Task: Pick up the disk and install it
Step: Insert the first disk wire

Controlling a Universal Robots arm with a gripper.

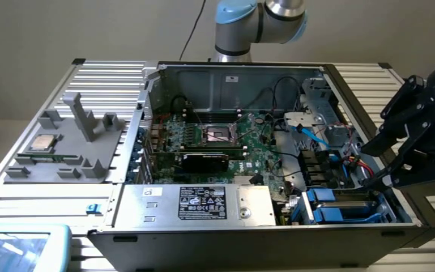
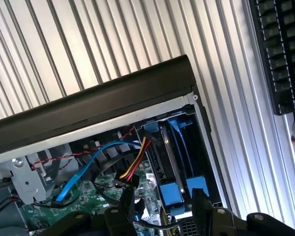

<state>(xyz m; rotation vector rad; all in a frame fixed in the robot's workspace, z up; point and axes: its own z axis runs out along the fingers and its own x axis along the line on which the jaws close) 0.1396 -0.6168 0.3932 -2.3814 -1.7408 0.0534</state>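
Spread claw (image 2: 162, 212) hangs above the disk (image 2: 171, 194), in plain view at the edge of the case (image 2: 88, 108).

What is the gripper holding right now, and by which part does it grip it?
Nothing. The gripper is open with nothing between its fingers, hovering over the blue carriers in the corner drive bay of the computer case.

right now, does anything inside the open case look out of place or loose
Nothing looks damaged. The blue cable and the red-and-yellow wires drape loose over the motherboard beside the blue drive carriers; their ends seem to hang unplugged.
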